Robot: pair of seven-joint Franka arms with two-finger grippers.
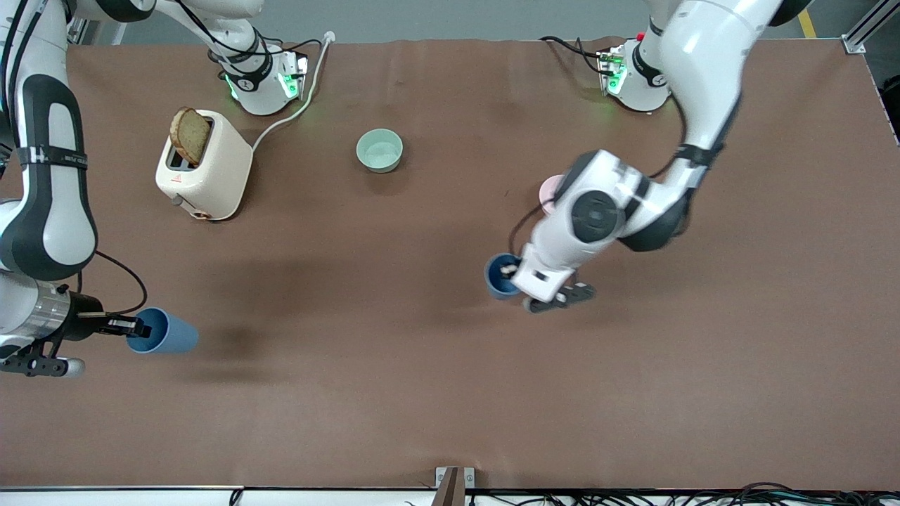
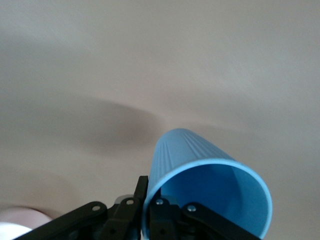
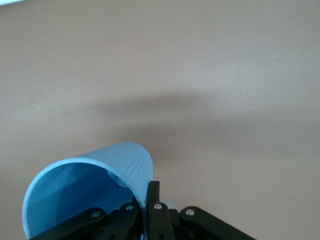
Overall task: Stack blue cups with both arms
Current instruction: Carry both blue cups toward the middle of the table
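The left gripper [image 1: 508, 270] pinches one blue cup's [image 1: 500, 275] rim above the table [image 1: 422, 365], while the right gripper [image 1: 133, 327] pinches the other blue cup [image 1: 163, 331] by its rim.

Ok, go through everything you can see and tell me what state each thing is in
Right gripper: shut on a blue cup's rim.
Right arm's blue cup: held up, mouth facing up.
Left gripper: shut on the other cup's rim.
Left arm's blue cup: held, mouth facing up.
Toaster: bread sticking up from a slot.
Green bowl: upright.
Pink bowl: mostly hidden.
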